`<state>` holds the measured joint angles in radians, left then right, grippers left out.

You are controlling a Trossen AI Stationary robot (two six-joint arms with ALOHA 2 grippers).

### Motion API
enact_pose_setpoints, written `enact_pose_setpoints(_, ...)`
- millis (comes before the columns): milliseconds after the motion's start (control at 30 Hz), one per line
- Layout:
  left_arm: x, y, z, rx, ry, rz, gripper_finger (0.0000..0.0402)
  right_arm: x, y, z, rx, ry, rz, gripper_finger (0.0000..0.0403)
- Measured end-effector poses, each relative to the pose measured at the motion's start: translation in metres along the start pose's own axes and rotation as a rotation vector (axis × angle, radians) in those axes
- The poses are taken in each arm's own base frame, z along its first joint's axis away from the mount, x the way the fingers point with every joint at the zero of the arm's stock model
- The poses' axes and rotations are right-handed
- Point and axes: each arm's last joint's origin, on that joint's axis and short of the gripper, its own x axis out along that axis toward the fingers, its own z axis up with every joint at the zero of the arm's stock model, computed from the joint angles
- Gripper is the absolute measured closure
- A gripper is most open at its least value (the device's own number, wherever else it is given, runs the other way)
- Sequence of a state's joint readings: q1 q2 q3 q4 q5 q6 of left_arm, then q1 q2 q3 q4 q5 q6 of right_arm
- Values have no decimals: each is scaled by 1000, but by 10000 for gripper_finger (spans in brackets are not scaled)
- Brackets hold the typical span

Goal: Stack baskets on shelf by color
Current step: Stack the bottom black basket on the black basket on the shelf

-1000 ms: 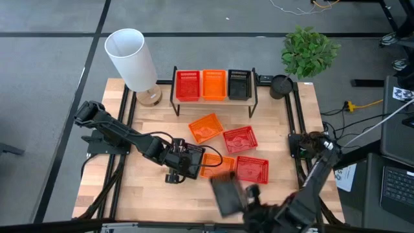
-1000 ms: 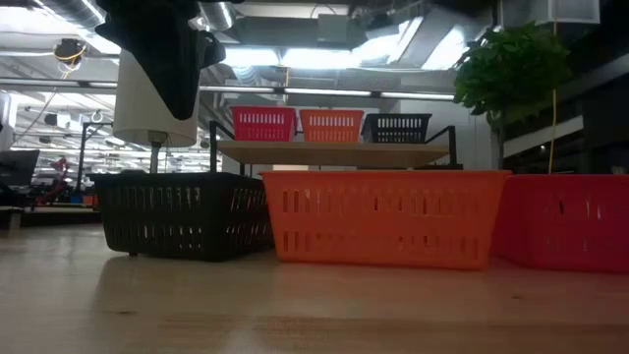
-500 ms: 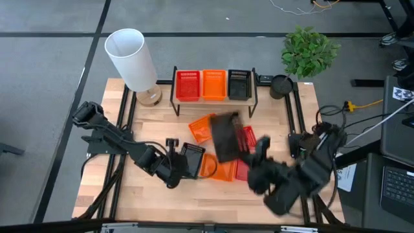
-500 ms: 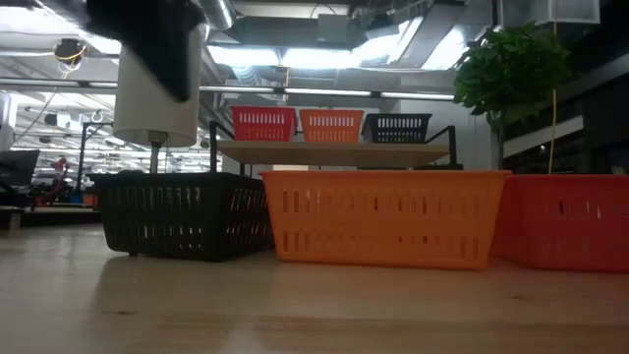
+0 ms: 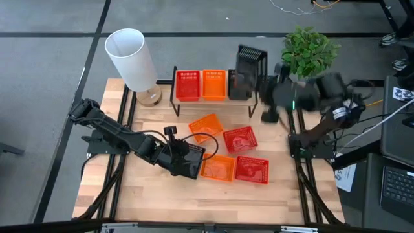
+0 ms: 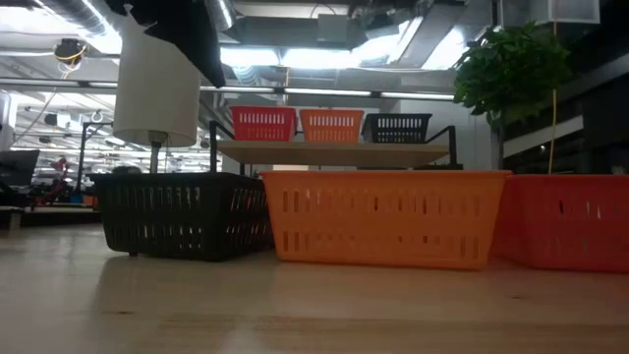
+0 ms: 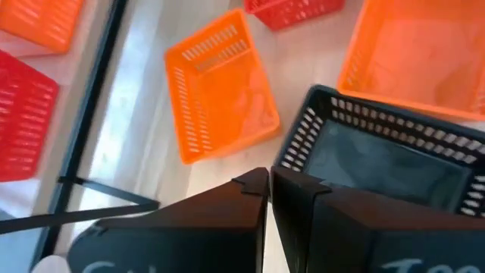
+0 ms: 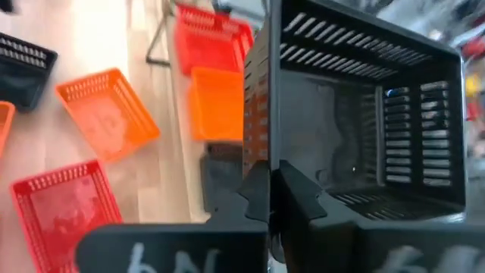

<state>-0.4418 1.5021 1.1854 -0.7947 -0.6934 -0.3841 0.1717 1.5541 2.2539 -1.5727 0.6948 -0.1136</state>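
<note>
The right gripper holds a black basket aloft above the shelf, apparently tilted; the left gripper, pinched shut, hovers over another black basket.

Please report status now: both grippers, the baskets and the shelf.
Right gripper shut on a black basket, carried above the shelf. Left gripper shut, at second black basket on table. Shelf holds red, orange, black. Nothing in the way.

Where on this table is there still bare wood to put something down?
The table's near strip, below the loose baskets, is bare; so is the patch between lamp and left arm. The middle is crowded: orange, red and black baskets lie close together before the shelf.
</note>
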Motion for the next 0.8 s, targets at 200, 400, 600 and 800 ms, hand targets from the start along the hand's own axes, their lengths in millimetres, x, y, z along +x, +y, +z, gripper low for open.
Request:
enact_pose_setpoints(200, 1, 0, 0, -28, 11, -24, 390, 38, -46, -15, 51, 78, 127, 401)
enact_pose_setpoints(400, 2, 2, 1, -60, 14, -19, 390, 118, -62, -37, 27, 159, 224, 401)
enact_pose_setpoints(600, 2, 2, 1, -61, 11, -14, 390, 168, -65, -84, 113, 314, 281, 401)
enact_pose_setpoints(800, 5, 5, 2, -70, 18, -4, 390, 181, -61, -95, 99, 231, 278, 401)
